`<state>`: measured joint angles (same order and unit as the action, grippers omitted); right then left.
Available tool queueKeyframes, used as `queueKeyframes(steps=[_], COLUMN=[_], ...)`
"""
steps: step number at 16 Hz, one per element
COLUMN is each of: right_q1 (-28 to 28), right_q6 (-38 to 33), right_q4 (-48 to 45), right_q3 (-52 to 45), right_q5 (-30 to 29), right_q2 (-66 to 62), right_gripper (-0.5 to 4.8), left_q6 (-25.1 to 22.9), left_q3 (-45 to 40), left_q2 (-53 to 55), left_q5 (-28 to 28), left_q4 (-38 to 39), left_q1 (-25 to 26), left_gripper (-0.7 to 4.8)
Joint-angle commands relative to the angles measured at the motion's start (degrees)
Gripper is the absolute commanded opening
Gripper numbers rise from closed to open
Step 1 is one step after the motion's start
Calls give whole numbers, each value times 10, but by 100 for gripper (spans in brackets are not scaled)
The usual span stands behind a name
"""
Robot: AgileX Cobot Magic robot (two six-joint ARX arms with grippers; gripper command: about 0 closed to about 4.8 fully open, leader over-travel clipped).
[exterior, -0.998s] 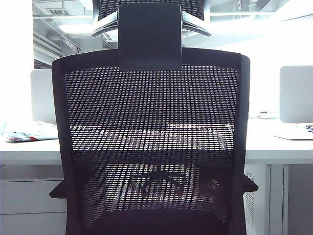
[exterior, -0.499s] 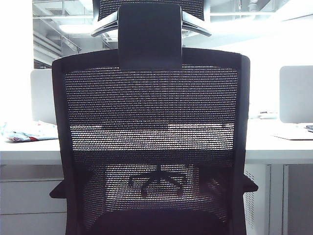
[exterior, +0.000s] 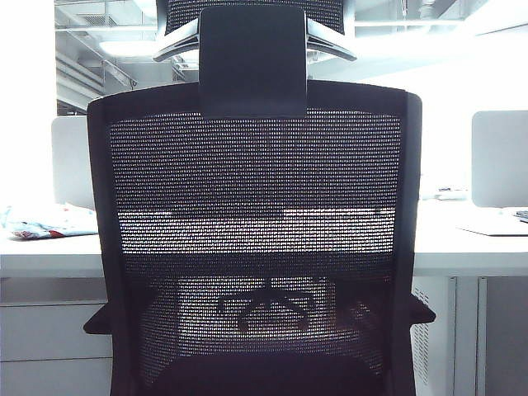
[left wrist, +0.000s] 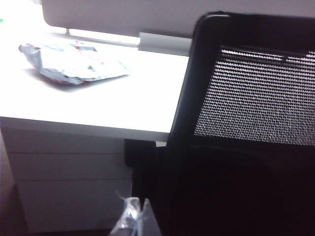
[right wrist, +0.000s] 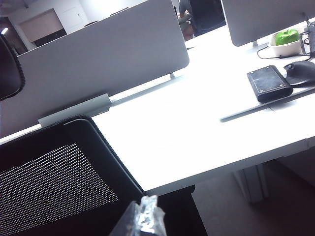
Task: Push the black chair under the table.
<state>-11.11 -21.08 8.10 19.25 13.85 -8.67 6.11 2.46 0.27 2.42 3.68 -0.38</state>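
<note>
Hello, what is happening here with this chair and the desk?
A two-armed robot stands behind the black chair, which faces the table. The mesh back is close to the white tabletop's edge. The left gripper sits by one side of the chair's frame, the right gripper by the other; only their tips show, so whether they touch the chair is unclear. A crumpled packet lies on the table.

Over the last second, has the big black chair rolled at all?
No. The black chair keeps the same place against the table edge behind it.
</note>
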Motion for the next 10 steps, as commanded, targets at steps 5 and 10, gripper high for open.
queueKeyframes(steps=[5, 10], right_q1=[0, 0], right_q6=[1, 1], right_q4=[-6, -6], right_q3=[2, 2], right_q5=[2, 2], right_q2=[1, 1], right_gripper=[0, 0], left_q6=[-23, -27], left_q3=[-19, -19], left_q2=[0, 0], left_q5=[19, 19], left_q4=[-31, -32], left_q1=[1, 1], left_gripper=[-5, -5])
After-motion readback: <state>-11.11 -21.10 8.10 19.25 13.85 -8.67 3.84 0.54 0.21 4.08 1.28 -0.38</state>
